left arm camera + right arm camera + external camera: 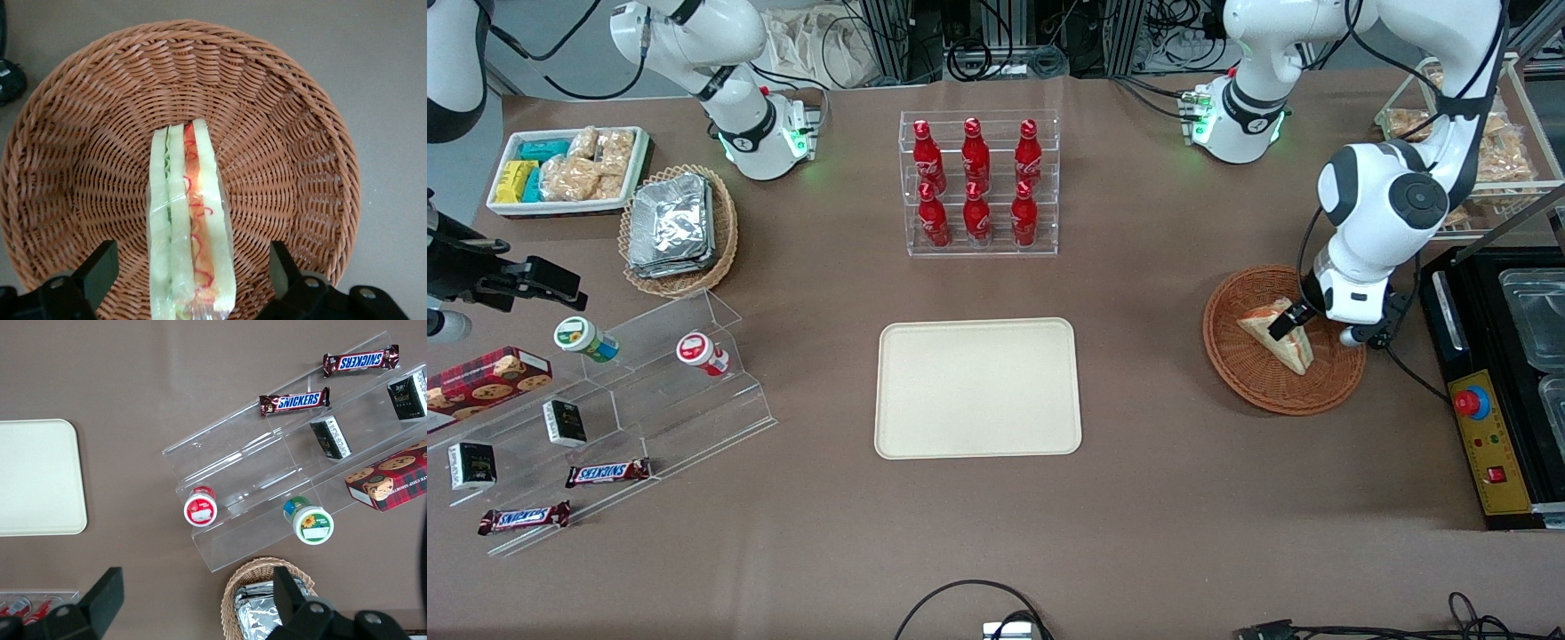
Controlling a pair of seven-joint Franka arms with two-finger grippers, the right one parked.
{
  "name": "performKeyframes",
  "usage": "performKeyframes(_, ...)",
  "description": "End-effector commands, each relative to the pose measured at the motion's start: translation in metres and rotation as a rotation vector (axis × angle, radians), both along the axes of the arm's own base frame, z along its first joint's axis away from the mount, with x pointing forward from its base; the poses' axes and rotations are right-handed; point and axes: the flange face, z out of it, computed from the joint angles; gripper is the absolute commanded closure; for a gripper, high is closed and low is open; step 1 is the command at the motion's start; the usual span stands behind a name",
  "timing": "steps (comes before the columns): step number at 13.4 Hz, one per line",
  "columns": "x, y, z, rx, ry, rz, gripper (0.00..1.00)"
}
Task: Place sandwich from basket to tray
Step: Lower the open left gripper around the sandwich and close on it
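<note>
Reddish-brown woven basket (293, 140); black gripper (190, 277) above white, orange-green sandwich (190, 227).

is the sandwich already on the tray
No, the sandwich lies in the basket, with the open end effector straddling it, while the tray sits apart nearer the table's middle.

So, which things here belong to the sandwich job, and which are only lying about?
Belong to the job:
sandwich, lying in the basket
tray, empty
gripper, open, fingers either side of the sandwich

Only lying about:
cola bottles in rack
Snickers bars
cookie box
foil packs
white snack bin
</note>
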Motion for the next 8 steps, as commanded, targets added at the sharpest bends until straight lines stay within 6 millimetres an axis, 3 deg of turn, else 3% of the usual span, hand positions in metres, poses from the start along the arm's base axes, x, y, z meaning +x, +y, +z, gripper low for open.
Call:
performKeyframes(1, -0.001, -0.002, -0.013, -0.012, -0.025, 0.036, 0.00)
performKeyframes(6, -0.009, -0.004, -0.035, -0.015, -0.041, 0.045, 0.00)
performKeyframes(8, -0.012, -0.004, -0.043, -0.016, -0.049, 0.045, 0.05)
